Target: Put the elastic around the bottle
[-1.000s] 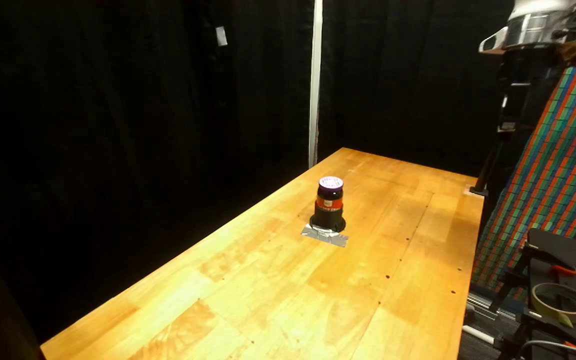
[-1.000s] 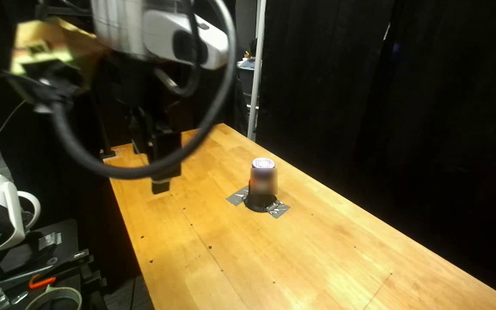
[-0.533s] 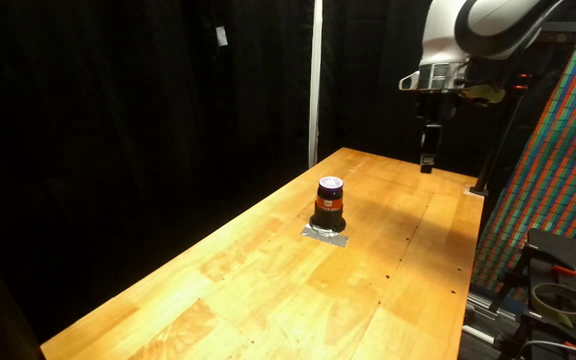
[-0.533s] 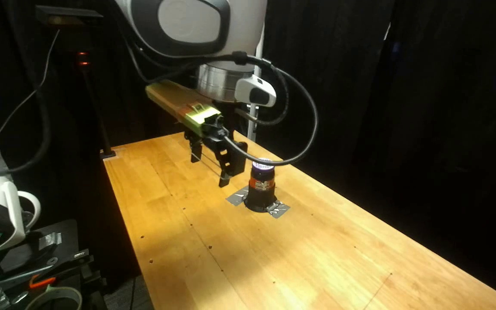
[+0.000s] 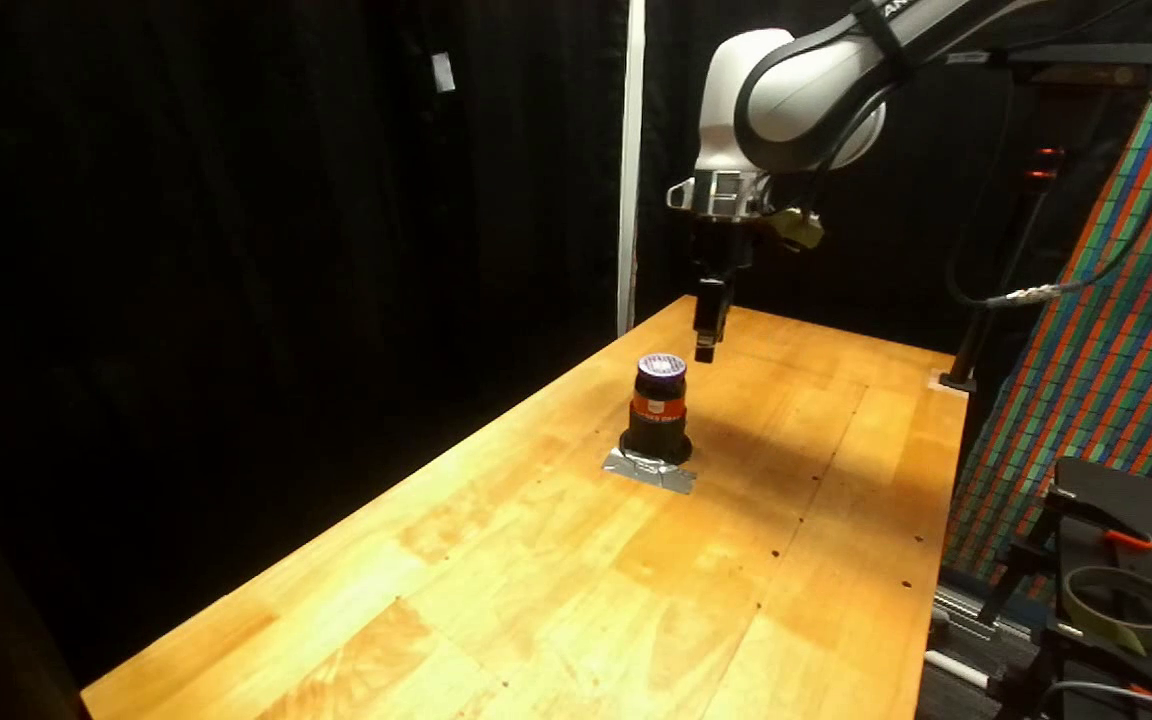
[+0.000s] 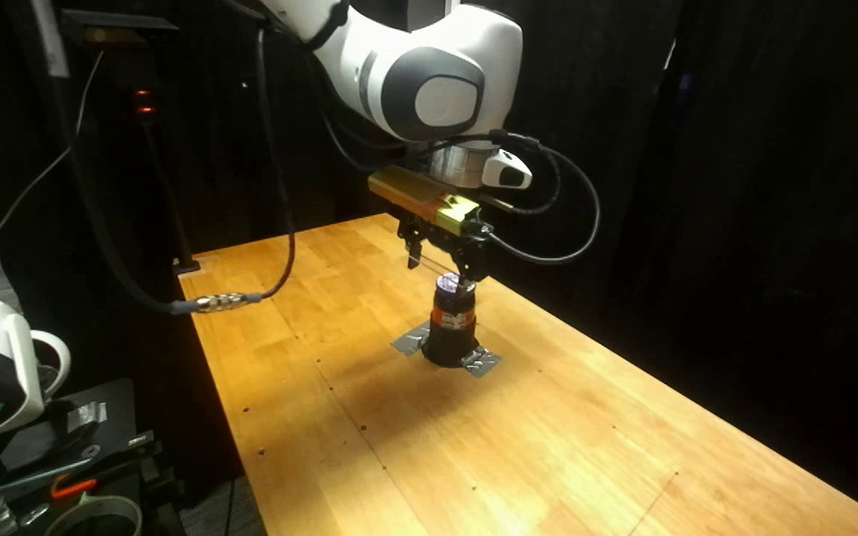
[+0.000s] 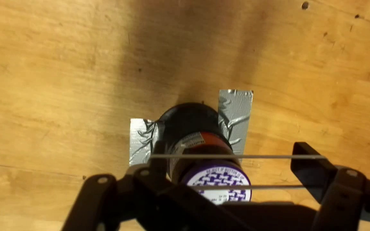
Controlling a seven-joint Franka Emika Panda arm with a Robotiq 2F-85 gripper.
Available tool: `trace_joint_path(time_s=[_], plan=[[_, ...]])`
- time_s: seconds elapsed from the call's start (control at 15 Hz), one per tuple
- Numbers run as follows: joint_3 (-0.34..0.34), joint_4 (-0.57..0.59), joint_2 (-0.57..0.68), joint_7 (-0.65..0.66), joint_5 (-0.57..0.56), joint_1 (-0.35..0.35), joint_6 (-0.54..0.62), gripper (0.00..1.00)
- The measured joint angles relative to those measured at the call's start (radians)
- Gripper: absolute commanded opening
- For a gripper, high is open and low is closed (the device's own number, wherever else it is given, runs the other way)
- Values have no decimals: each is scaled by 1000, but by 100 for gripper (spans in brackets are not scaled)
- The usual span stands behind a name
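The bottle stands upright on the wooden table, dark with an orange-red label and a white-and-purple lid. Its lower part sits in a black holder. My gripper is open and points down, above the height of the lid. The elastic is stretched between the fingers as two thin strands. In the wrist view both strands cross over the bottle, which lies nearer the left-hand finger and partly behind it. In an exterior view the gripper shows edge-on, right of and above the lid. The elastic is around the fingers, not the bottle.
Silver tape fixes the holder to the wooden table. A side cart with a tape roll stands beside the table. A cable with a metal connector hangs from the arm. A camera stand rises at the table's far corner.
My gripper has travelled from well off to one side of the table to just above and beside the bottle, still open with the elastic stretched. The bottle and holder have not moved.
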Motion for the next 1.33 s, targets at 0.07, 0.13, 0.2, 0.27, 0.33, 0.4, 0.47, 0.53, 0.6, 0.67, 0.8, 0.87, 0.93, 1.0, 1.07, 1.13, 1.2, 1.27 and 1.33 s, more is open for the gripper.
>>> trace_joint_path(time_s=[0.07,0.13,0.2,0.27,0.33,0.4,0.47,0.53,0.6,0.67,0.8,0.87,0.93,1.0,1.07,1.13,1.2,1.27,1.33], plan=[[7,44,36,0,-1,-3,0,100],[13,82,67,0,-2,-6,0,100],[19,116,96,0,-4,-8,0,100],[23,146,121,1,-9,-10,0,100],[25,172,142,1,-14,-10,0,100],[26,194,162,2,-19,-10,0,100],[27,214,180,4,-27,-10,0,100],[29,232,196,7,-35,-10,0,100],[30,248,210,13,-43,-10,1,100],[31,262,223,20,-54,-9,1,100],[34,286,241,34,-70,-8,0,100],[35,294,247,39,-75,-7,0,100],[37,302,252,43,-77,-6,0,100],[39,307,258,45,-79,-6,1,100],[39,312,265,47,-82,-6,2,100],[40,315,272,49,-83,-6,4,100],[41,319,280,51,-85,-6,4,100],[43,323,289,53,-87,-6,4,100],[44,326,296,56,-90,-6,4,100]])
